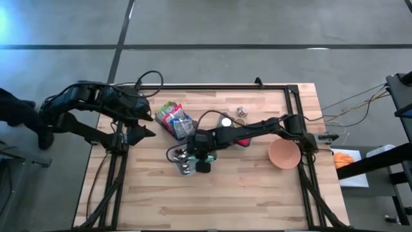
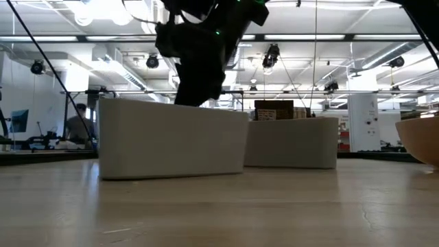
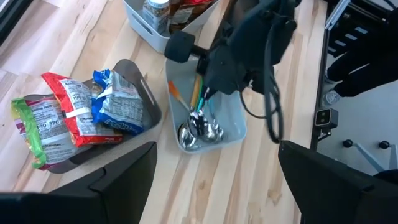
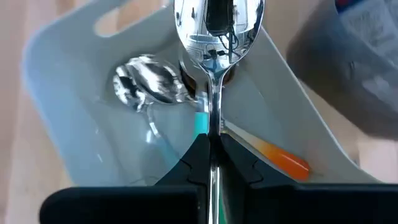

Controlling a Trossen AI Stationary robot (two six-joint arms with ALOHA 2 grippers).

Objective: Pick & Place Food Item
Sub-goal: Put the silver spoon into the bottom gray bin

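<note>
While right claw (image 4: 211,146) pinches spoon (image 4: 217,25), above bin rim (image 4: 68,37)

This is a robotics lab set in a large industrial hall. The low view shows a high ceiling with long strip lights (image 2: 384,55), exposed beams and hanging cables, and a white column (image 2: 358,120) far behind the right gripper (image 4: 211,140). A person (image 2: 77,123) sits at a bench with monitors, far off beyond the bins. From above, the wooden table (image 1: 257,193) stands on a grey concrete floor (image 1: 257,26) marked with dark lines. Black frame rails edge the table, and loose wires (image 1: 351,103) trail off beside the right arm's base.
</note>
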